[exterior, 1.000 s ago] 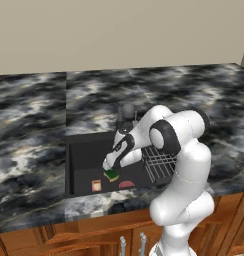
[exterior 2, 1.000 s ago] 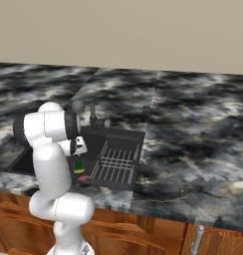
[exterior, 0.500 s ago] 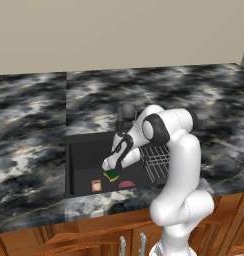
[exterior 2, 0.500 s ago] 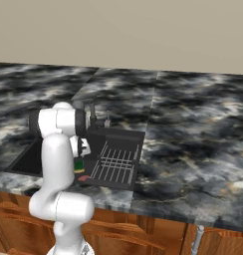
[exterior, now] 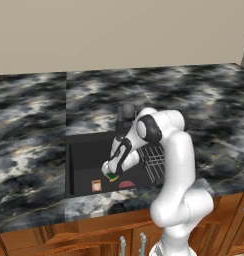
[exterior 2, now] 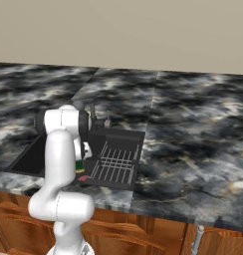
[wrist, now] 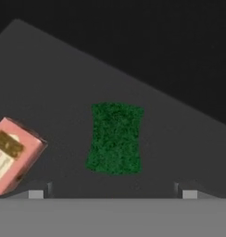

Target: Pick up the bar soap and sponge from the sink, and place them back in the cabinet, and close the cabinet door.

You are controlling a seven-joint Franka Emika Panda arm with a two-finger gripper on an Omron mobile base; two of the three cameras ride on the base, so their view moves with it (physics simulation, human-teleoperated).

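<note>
Hand view: the gripper (wrist: 112,193), fingers spread wide and empty, hangs directly over the green sponge (wrist: 115,138) lying flat on the sink (wrist: 59,83) floor, its long axis pointing away between the fingertips; a pink soap box (wrist: 10,155) lies just beside it.

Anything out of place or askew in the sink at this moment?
Nothing is spilled or damaged. The sponge lies flat on the floor of the sink, and a pink boxed bar lies beside it at a slant. The open gripper hangs above the sponge, not touching it.
</note>
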